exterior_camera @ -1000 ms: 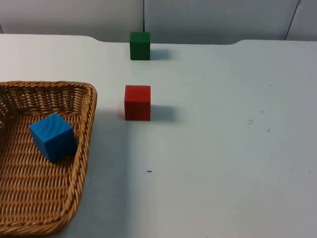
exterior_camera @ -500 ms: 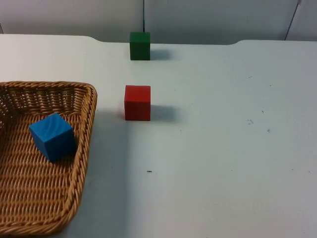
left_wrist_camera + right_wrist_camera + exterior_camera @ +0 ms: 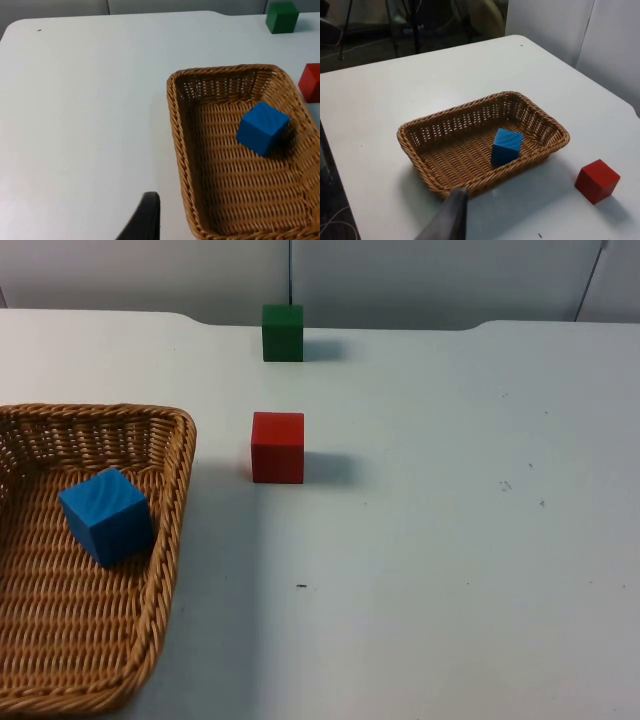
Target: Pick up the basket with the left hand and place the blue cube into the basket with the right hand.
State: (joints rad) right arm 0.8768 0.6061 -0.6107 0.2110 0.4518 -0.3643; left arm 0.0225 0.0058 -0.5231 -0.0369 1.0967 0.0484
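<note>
The left gripper (image 3: 145,220) shows as a single black fingertip above bare table, off the basket's outer side and clear of its rim; whether its fingers are spread or closed I cannot tell. The right gripper (image 3: 451,215) likewise shows one dark fingertip, held high and back from the basket, with nothing in it as far as can be made out, and its opening cannot be judged either.

The basket (image 3: 172,502), a rectangular wicker tray, sits flat on the white table (image 3: 450,520) at the near left. The blue cube (image 3: 106,515) lies inside it, on the woven floor towards the far end, turned at an angle to the walls and close to the right wall, though contact is hard to call.

Outside the basket, the red cube (image 3: 277,447) stands just right of its far right corner, apart from the rim. The green cube (image 3: 282,332) stands further back, near the table's far edge by the grey partition wall (image 3: 420,280).
</note>
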